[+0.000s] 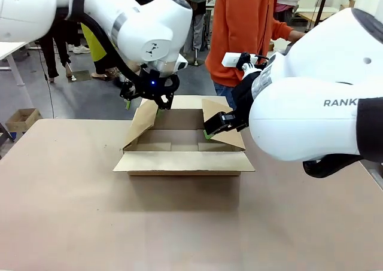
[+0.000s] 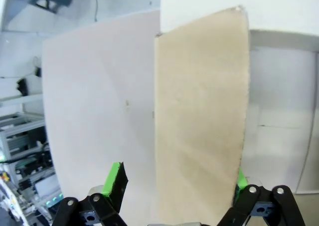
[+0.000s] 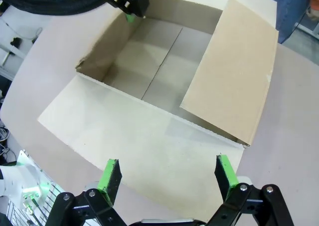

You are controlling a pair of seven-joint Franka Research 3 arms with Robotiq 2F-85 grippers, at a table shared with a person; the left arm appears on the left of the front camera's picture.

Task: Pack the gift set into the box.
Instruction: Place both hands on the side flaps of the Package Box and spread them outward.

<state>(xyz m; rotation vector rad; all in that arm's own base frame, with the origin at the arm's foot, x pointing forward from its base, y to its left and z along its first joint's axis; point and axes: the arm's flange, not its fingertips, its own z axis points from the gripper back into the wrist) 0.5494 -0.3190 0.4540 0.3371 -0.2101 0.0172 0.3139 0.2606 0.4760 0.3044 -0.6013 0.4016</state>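
The box (image 1: pixel 179 162) stands open in the middle of the table, its inside bare and its flaps spread. My left gripper (image 1: pixel 143 106) is open at the top of the raised left flap (image 2: pixel 199 111). In the left wrist view, the flap stands between the two fingers of my left gripper (image 2: pixel 178 181). My right gripper (image 1: pixel 210 130) is open beside the tilted right flap (image 3: pixel 234 71). In the right wrist view, my right gripper (image 3: pixel 167 176) hovers over a flat flap (image 3: pixel 139 146) with nothing between its fingers. The gift set is out of view.
A person in an orange top (image 1: pixel 242 26) stands at the far side of the table (image 1: pixel 72 211), behind the box. A small brown carton (image 1: pixel 23 119) sits on the floor at far left. Bare tabletop lies in front of and left of the box.
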